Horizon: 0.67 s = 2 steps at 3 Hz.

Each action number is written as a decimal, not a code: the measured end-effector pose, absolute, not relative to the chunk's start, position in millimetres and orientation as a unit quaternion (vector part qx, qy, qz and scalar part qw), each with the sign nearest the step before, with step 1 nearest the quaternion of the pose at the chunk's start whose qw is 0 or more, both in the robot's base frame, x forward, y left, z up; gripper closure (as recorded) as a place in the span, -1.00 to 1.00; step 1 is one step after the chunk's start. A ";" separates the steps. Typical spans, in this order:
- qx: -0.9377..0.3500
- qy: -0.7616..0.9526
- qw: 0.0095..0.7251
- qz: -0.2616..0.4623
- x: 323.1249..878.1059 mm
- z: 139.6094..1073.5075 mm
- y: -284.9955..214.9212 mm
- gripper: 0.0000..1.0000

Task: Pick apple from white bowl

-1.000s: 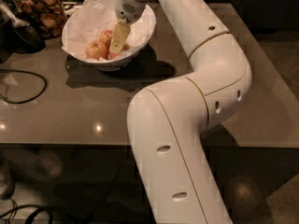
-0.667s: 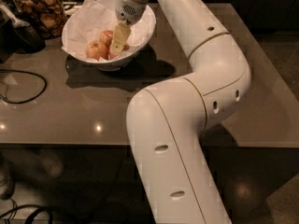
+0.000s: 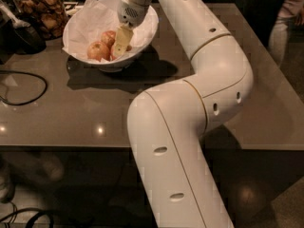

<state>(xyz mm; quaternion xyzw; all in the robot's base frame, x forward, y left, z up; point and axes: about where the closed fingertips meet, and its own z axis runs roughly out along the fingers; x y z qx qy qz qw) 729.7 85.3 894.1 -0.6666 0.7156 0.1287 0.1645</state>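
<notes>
The white bowl (image 3: 142, 14), lined with crumpled white paper, stands at the back left of the table. Apples lie in it: one reddish-pink at the front left (image 3: 98, 50), one just behind it (image 3: 109, 35), and a third mostly hidden behind the gripper, showing only a red sliver (image 3: 128, 47). I cannot tell which apple is the reddest. My gripper (image 3: 120, 42) reaches down into the bowl from above, its tip among the apples, right beside the two visible ones.
A glass jar of brown snacks (image 3: 40, 11) stands left of the bowl, with a dark object (image 3: 21, 37) beside it. A black cable (image 3: 21, 87) loops on the table's left. My arm's white links (image 3: 209, 80) cross the table's middle. A person (image 3: 287, 23) stands at the far right.
</notes>
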 end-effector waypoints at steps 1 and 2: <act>-0.667 0.717 0.159 0.124 732.6 887.6 81.1 -0.26; -0.666 0.719 0.151 0.128 733.9 878.3 79.3 -0.28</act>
